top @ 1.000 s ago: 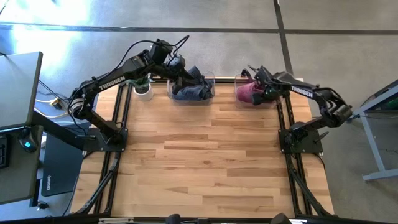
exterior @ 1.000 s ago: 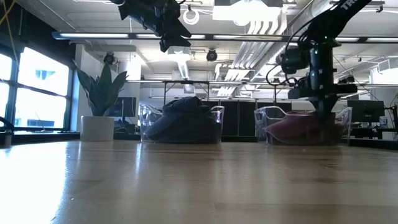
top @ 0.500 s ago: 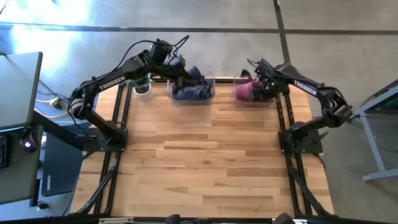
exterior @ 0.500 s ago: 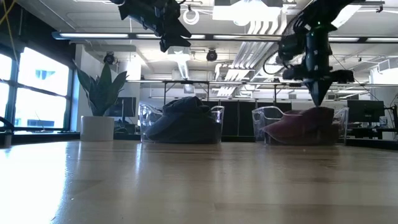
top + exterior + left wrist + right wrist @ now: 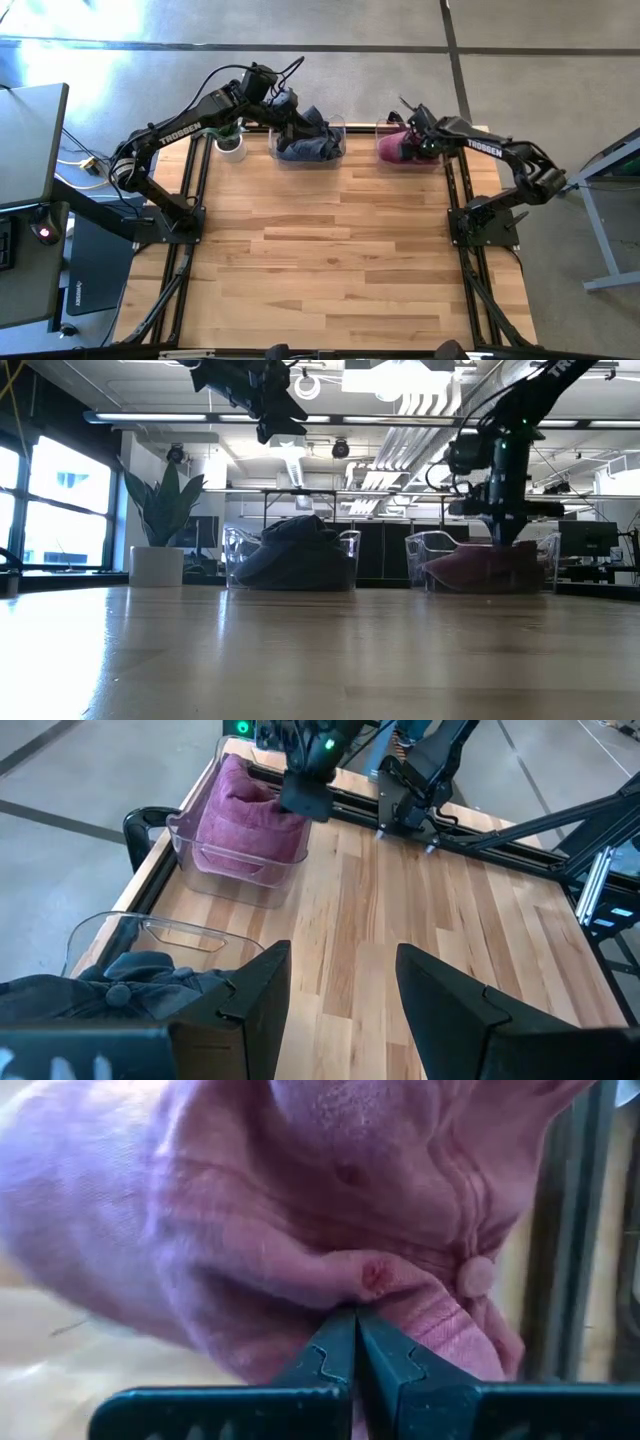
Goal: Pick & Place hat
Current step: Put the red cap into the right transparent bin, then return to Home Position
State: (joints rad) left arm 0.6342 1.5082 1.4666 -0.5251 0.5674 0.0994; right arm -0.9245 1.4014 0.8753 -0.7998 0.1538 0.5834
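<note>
Right end effector [image 5: 355,1342] pinched together, pressing on the pink hat [image 5: 300,1210] in its clear bin [image 5: 384,128], so next comes the withdrawal, while left end effector [image 5: 340,990] hovers apart.

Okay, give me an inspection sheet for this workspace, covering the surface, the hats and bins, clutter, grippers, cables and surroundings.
Surface: wooden table, bare across its middle and near part.
Job's things: pink hat in the right clear bin; dark hat in the left clear bin.
Clutter: potted plant beside the left bin.
Grippers: right gripper shut, fingers pressing on the pink hat; left gripper open, raised above the dark hat, holding nothing.
Cables: black wires on the left arm; more off the table's left edge.
Surroundings: desk with monitor at left; office room behind.
</note>
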